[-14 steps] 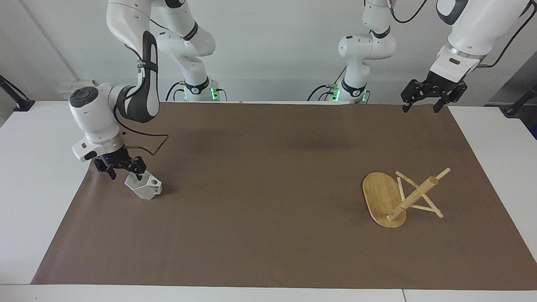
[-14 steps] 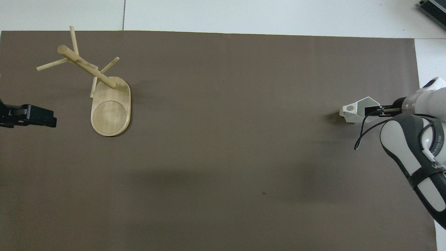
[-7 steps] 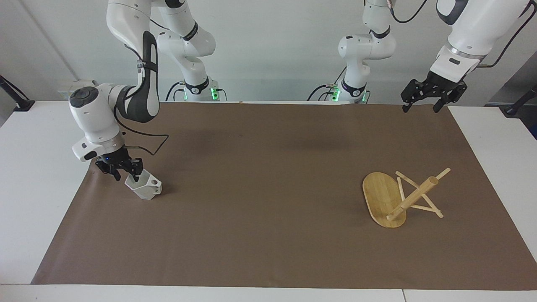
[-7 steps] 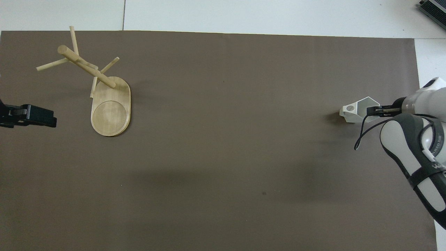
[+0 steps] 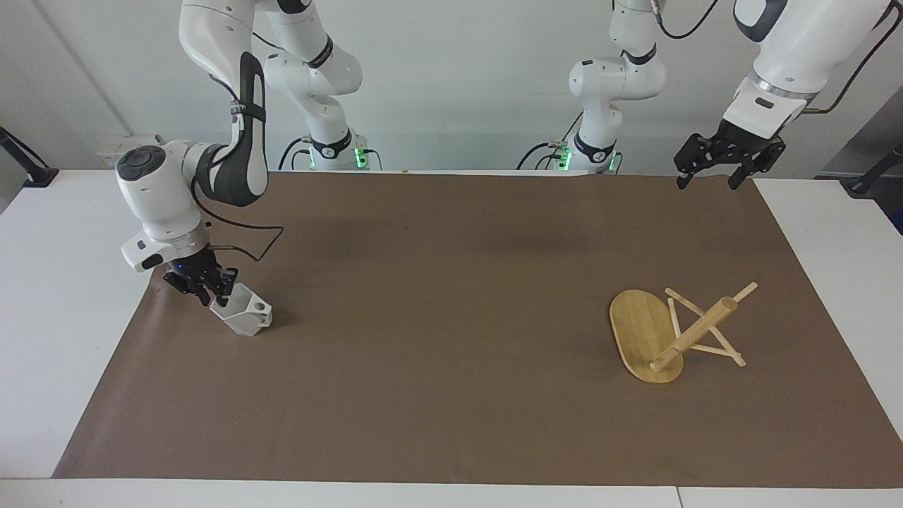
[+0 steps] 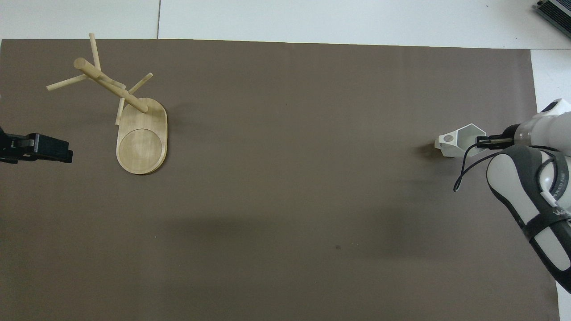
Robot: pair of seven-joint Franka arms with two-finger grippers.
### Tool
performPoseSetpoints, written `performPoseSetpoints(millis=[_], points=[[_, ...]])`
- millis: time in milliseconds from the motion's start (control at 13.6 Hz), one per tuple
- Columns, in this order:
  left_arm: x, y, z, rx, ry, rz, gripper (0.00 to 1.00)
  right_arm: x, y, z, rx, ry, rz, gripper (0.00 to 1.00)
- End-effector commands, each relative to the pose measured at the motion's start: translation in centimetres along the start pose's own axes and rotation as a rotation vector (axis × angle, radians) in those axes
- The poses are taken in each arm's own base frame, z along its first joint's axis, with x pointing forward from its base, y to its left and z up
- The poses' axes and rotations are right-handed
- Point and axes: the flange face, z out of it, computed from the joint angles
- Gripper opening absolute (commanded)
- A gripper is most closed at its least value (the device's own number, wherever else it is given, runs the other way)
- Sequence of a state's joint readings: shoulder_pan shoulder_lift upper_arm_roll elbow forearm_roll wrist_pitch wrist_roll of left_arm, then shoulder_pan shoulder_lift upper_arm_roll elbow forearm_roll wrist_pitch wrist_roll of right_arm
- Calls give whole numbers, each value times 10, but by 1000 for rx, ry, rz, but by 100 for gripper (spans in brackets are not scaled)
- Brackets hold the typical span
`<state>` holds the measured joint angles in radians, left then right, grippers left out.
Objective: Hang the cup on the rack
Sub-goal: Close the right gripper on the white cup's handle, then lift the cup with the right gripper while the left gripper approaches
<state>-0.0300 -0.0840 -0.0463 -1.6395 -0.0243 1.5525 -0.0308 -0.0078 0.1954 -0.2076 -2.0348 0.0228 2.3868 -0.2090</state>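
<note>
The white faceted cup sits on the brown mat at the right arm's end, its pierced handle pointing toward the table's middle. My right gripper reaches down to it, closing on the cup's rim wall on the side away from the handle. The bamboo rack stands on its oval base at the left arm's end, with its post and thin pegs free. My left gripper waits open in the air over the mat's corner by its own base.
The brown mat covers most of the white table. A black cable loops from the right arm's wrist just above the mat beside the cup.
My right gripper's fingers have been closing from wide open onto the cup's rim. The cup, rack and left arm have stayed where they were.
</note>
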Motion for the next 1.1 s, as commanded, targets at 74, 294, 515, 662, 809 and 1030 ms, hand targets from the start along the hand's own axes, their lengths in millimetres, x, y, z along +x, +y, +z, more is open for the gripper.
performPoseSetpoints(millis=[74, 294, 515, 662, 809, 1030], points=[[-6, -4, 0, 21, 11, -11, 100, -2, 2, -1, -11, 14, -8, 0], [-6, -4, -1, 21, 13, -11, 100, 1, 6, -5, -13, 25, 4, 0], [-6, -4, -1, 21, 13, -11, 100, 2, 6, -7, -13, 28, 7, 0], [-6, -4, 0, 21, 11, -11, 100, 4, 6, -12, -13, 28, 7, 0], [-6, -4, -1, 21, 13, -11, 100, 9, 7, -25, -8, 19, 7, 0], [-6, -4, 0, 21, 11, -11, 100, 26, 2, -63, 12, -24, -1, 0]])
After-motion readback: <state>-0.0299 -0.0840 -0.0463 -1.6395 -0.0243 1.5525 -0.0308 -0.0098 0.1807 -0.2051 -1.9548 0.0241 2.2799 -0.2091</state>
